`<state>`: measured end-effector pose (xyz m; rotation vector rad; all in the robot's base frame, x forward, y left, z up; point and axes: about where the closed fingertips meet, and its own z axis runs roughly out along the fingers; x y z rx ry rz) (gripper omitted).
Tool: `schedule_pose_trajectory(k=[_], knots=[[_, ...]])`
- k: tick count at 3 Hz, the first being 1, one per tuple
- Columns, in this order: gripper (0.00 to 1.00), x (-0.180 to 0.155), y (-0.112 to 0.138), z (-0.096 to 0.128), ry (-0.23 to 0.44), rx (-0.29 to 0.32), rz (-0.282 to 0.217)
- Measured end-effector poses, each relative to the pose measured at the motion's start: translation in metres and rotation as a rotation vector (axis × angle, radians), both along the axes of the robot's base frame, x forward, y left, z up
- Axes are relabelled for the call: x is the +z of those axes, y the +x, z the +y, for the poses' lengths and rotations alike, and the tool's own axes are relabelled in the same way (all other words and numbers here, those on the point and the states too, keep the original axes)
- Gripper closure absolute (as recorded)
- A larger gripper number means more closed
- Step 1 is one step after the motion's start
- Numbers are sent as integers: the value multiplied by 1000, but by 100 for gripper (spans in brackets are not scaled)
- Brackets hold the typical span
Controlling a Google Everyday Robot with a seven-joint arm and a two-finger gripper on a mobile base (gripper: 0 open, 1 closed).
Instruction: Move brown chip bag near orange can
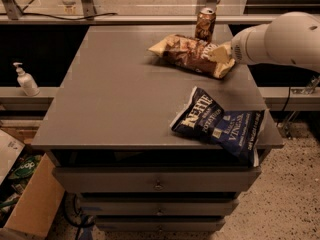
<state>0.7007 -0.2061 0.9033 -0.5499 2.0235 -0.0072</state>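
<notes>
The brown chip bag [187, 54] lies flat at the far right of the grey table top [115, 84], with cream-tan ends and white lettering. The orange can [205, 24] stands upright just behind it, right at the bag's far edge. My gripper [226, 55] is at the bag's right end, at the tip of the white arm [280, 39] that reaches in from the right. The arm's body hides most of the gripper.
A dark blue Kettle chip bag [220, 126] lies at the table's front right corner, overhanging the edge. A soap dispenser [26, 80] stands on a ledge to the left. A cardboard box [30, 204] sits on the floor at the lower left. Drawers are below the table top.
</notes>
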Motion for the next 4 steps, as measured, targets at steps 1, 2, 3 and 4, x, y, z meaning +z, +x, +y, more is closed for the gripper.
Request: schedule_pose_trajectory(k=[1,2,3,4], knots=[[0,1,-4,4,2,16,9],[0,6,-21,6,43,43,10],[0,9,-41,13,120,104,22],[0,19,-75,27,216,209,14]])
